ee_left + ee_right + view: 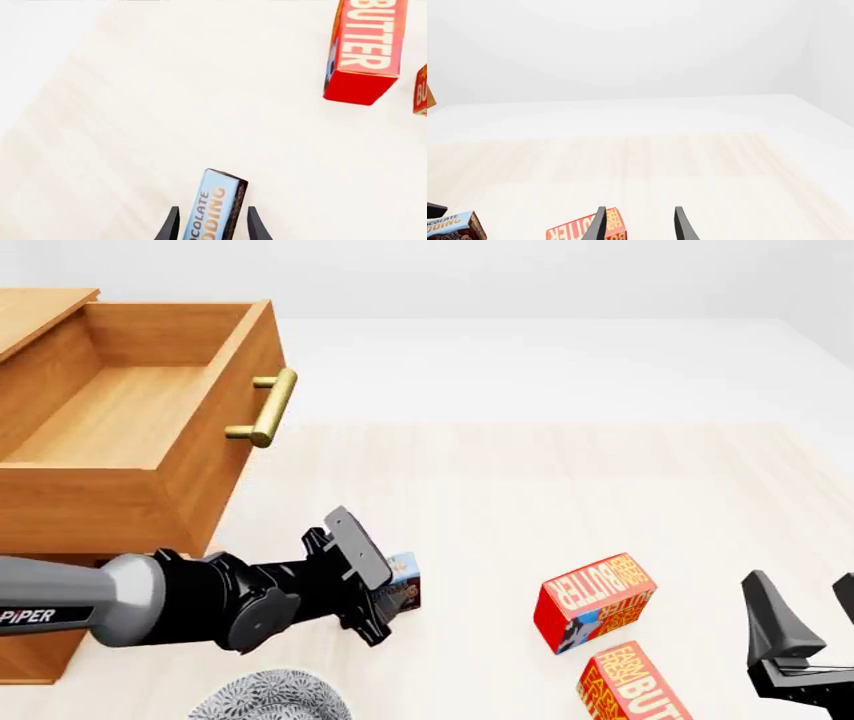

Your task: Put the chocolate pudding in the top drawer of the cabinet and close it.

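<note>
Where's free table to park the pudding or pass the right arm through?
Bare: the wide tabletop between the open top drawer and the butter boxes, running to the far edge. Crowded: near edge, where left gripper is open around the chocolate pudding near those boxes.

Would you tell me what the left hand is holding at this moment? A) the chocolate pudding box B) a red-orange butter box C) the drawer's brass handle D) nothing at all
D: in the left wrist view the left hand has its fingers open on either side of the chocolate pudding, which still rests on the table in front of the open top drawer.
</note>
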Robot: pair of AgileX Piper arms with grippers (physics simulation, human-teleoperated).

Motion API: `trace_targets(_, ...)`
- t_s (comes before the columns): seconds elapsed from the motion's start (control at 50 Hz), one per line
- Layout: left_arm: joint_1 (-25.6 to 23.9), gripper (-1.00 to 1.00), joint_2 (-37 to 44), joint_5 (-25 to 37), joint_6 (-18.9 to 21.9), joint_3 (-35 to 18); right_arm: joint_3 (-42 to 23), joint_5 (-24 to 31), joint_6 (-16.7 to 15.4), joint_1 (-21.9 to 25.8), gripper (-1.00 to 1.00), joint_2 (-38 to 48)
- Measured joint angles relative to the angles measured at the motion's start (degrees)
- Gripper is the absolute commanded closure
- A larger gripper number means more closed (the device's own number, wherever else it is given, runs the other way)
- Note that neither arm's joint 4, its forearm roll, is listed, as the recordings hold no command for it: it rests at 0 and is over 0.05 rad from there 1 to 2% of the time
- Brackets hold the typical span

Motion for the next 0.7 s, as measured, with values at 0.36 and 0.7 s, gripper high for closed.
trace_targets(0.36,0.3,1.0,0.7,-1.6,-0.3,0.2,0.0,-0.1,0.0,0.0,-1.0,0.1)
trace_targets(0.7,2.9,1.0,-4.7,-2.2,1.3,4.6,0.0,-0.1,0.0,0.0,-1.0,0.1)
